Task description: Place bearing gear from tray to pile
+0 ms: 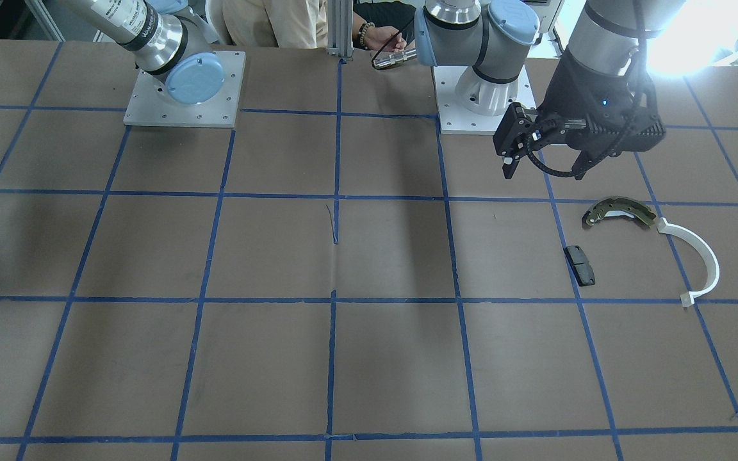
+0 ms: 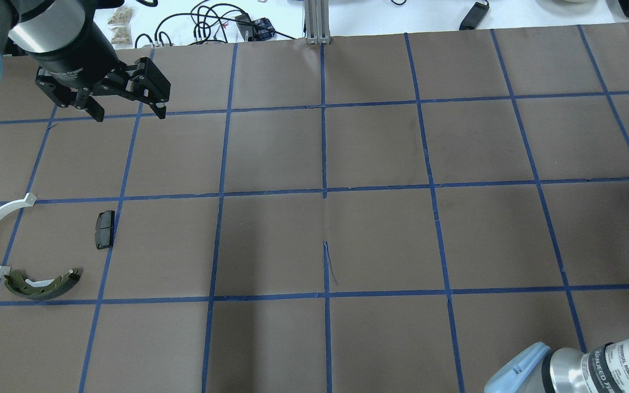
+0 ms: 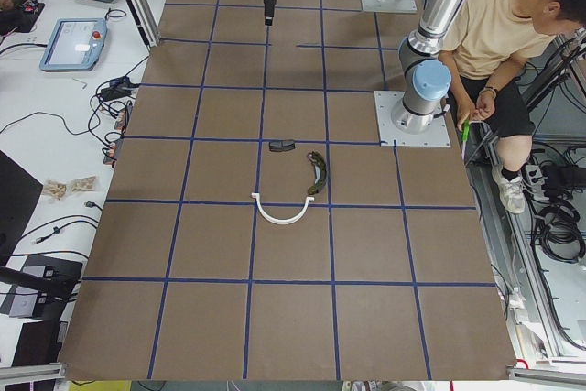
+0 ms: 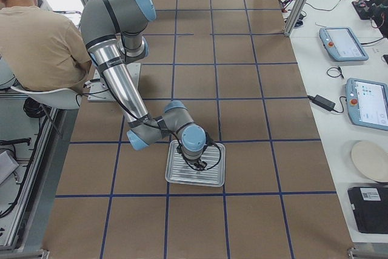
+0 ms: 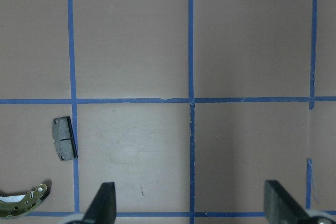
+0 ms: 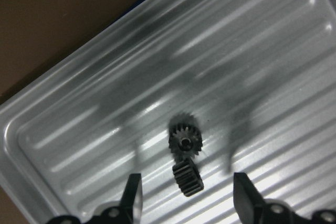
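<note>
Right claw [image 6: 186,182] over gears [image 6: 185,141] in tray [image 6: 79,129]

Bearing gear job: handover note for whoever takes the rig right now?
Right gripper: open, low over the tray, fingers either side of one of two small dark gears; nothing gripped.
Left gripper: open, empty, above the table near the pile.
Done: no gear at the pile that I can see.
Left: grip, lift, carry across, set down by the pile.

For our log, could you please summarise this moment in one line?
right hand: open over gears in tray | left hand: open, empty
</note>
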`<state>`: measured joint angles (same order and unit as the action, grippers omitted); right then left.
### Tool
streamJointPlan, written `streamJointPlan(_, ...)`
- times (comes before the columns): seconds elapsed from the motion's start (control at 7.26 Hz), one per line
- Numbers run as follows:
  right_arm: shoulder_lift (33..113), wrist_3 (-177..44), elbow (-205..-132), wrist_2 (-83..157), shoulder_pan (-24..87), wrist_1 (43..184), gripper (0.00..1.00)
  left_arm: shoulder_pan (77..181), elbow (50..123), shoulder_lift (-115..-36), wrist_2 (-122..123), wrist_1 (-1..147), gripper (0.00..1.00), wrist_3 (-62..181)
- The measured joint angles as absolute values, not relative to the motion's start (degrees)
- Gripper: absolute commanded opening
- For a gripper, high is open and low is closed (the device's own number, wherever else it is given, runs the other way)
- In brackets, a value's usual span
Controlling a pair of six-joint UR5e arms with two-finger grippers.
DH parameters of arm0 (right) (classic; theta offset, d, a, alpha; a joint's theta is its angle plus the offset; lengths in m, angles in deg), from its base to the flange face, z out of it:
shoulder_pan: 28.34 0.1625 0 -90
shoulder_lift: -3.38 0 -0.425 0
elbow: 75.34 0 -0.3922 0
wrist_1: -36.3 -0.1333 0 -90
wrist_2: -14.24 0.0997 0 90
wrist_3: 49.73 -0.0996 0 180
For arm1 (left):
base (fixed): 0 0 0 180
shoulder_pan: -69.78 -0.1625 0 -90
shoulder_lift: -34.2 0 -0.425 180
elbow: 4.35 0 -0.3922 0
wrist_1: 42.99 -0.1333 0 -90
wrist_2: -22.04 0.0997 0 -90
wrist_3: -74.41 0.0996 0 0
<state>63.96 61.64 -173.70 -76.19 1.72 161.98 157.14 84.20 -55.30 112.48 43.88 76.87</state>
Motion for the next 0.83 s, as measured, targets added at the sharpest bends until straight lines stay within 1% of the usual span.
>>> streamJointPlan(0.41, 64.1, 60.9, -173.5, -76.2, 1.7, 161.9, 0.00, 157.1, 84.2, -55.2, 112.5, 43.9, 1.00, 76.9)
streamJointPlan(0.55, 65.3, 59.7, -173.2, -76.1, 1.8, 161.7, 0.00, 157.1, 84.2, -55.2, 112.5, 43.9, 1.00, 76.8)
streamJointPlan(0.69, 68.4, 56.8, -173.3, -75.7, 2.2, 160.7, 0.00, 157.1, 84.2, -55.2, 112.5, 43.9, 1.00, 76.9)
streamJointPlan(0.83, 72.9, 51.5, -173.5, -75.0, 3.2, 156.9, 0.00, 157.1, 84.2, -55.2, 112.5, 43.9, 1.00, 76.9)
